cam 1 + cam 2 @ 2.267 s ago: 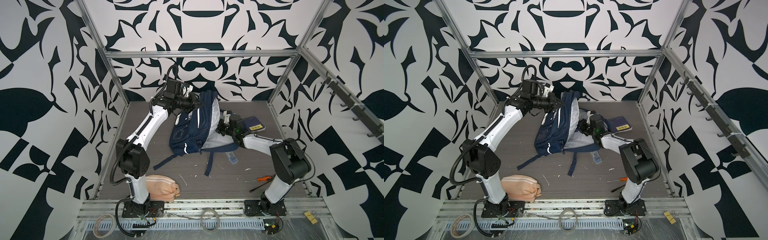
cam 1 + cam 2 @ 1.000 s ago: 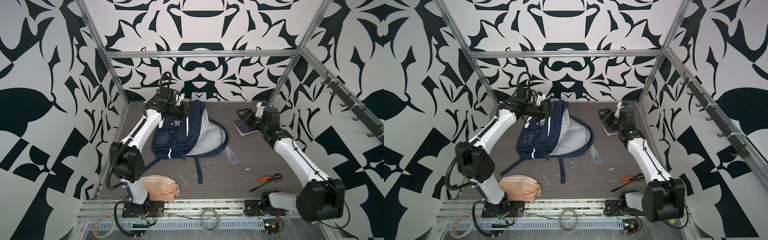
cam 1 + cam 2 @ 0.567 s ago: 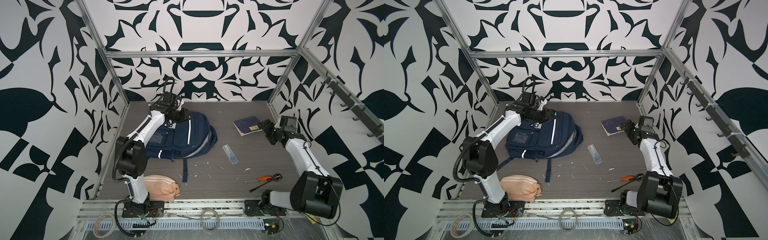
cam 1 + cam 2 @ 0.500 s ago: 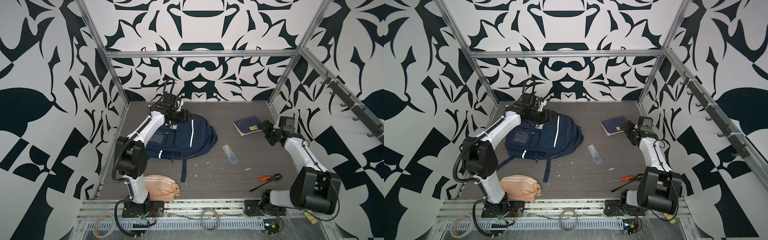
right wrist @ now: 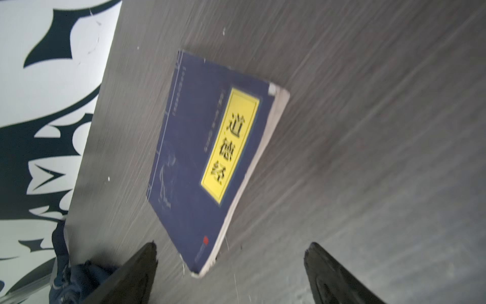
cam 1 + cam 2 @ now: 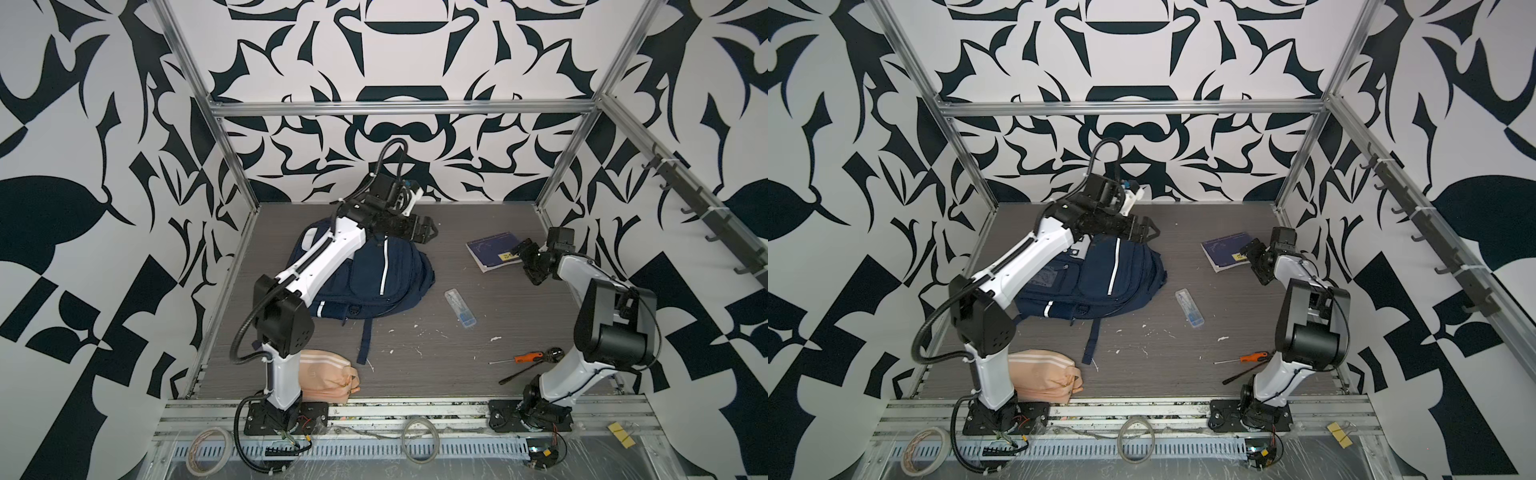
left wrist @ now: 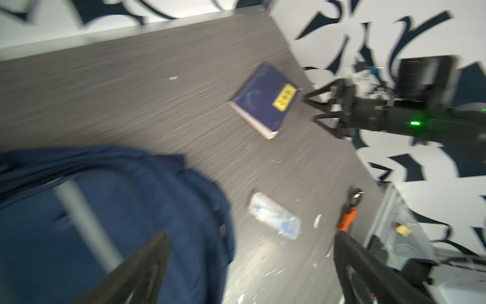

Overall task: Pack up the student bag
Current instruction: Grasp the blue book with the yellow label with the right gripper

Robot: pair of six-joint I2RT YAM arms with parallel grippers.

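Backpack (image 6: 399, 282) lies flat, long axis left-right, rounded end toward book (image 6: 492, 251).

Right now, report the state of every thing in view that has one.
student bag, lying flat, front up, flap down, not held
left gripper, jaws open, empty, over the student bag's edge
right gripper, jaws open, empty, beside the book
book, closed, flat, cover up
peach pouch, lying on the table; zip cannot be told
clear case, lying flat
screwdriver, lying flat

Black-and-white patterned walls (image 6: 395, 54) enclose a grey, seemingly wood-grain floor (image 6: 440, 374).
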